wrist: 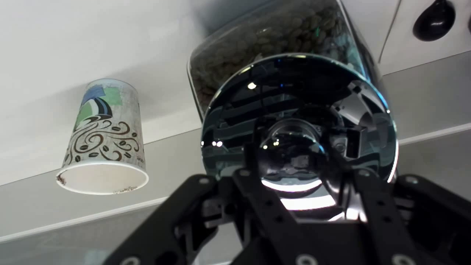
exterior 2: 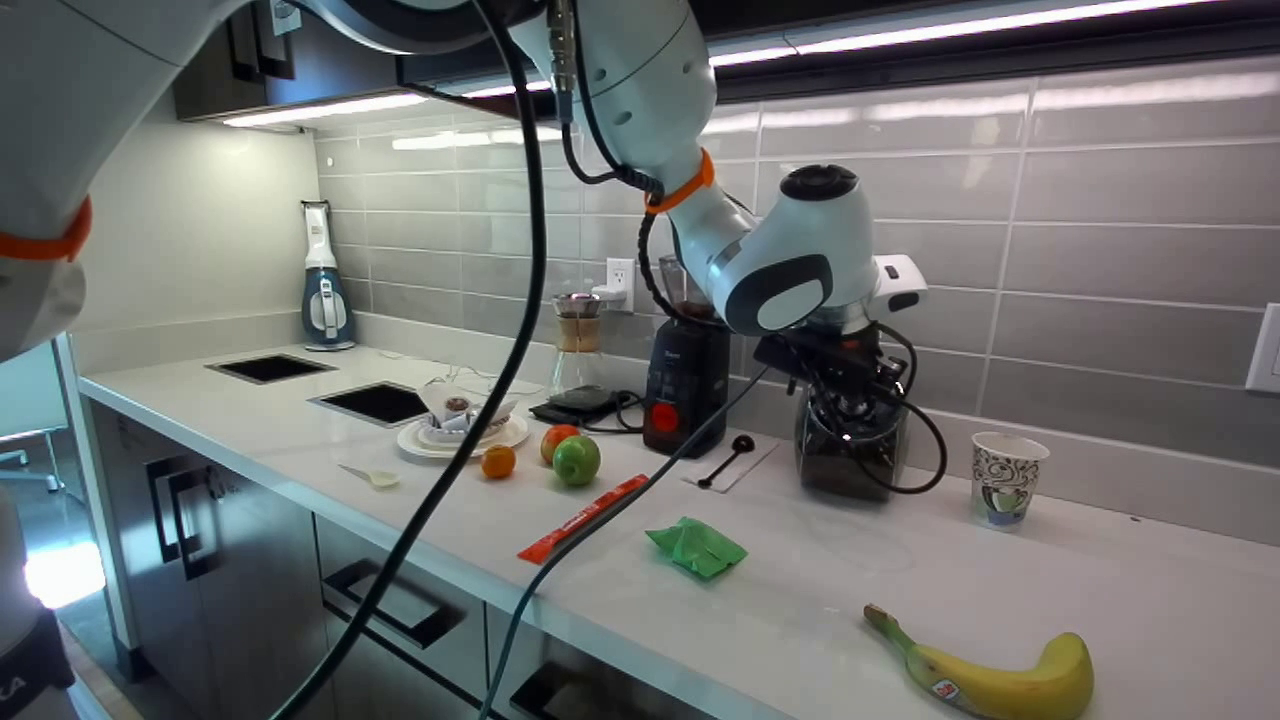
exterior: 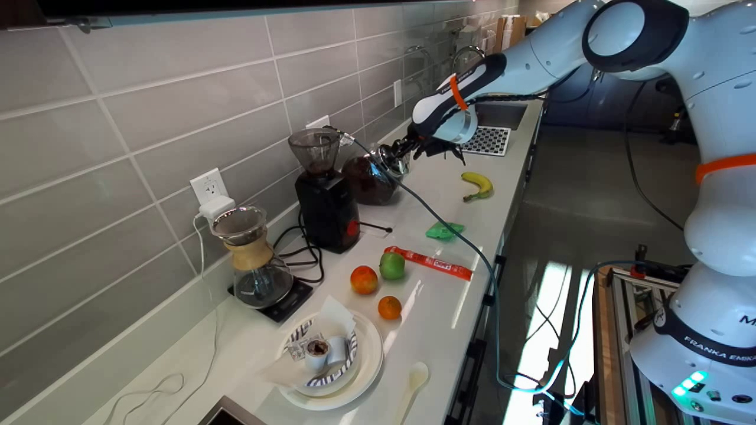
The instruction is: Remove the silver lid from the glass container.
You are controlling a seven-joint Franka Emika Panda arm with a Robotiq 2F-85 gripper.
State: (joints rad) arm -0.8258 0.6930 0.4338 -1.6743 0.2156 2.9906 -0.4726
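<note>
In an exterior view, the arm (exterior: pixel 711 77) is stretched upward from its base (exterior: pixel 697 345), bent near the top of the view and sloped down along the forearm (exterior: pixel 534 62). The wrist (exterior 2: pixel 815 265) is bent, and the gripper (wrist: pixel 295 160) is angled downward beneath it. Green lights (exterior: pixel 688 383) are lit on the base. In the wrist view, the two black fingers (wrist: pixel 262 202) are held apart; the jar's round silver lid is gripped between them.

Silver lid (wrist: pixel 296 134), round, apparently seated; glass container (wrist: pixel 265 40) beneath, bean-filled
</note>
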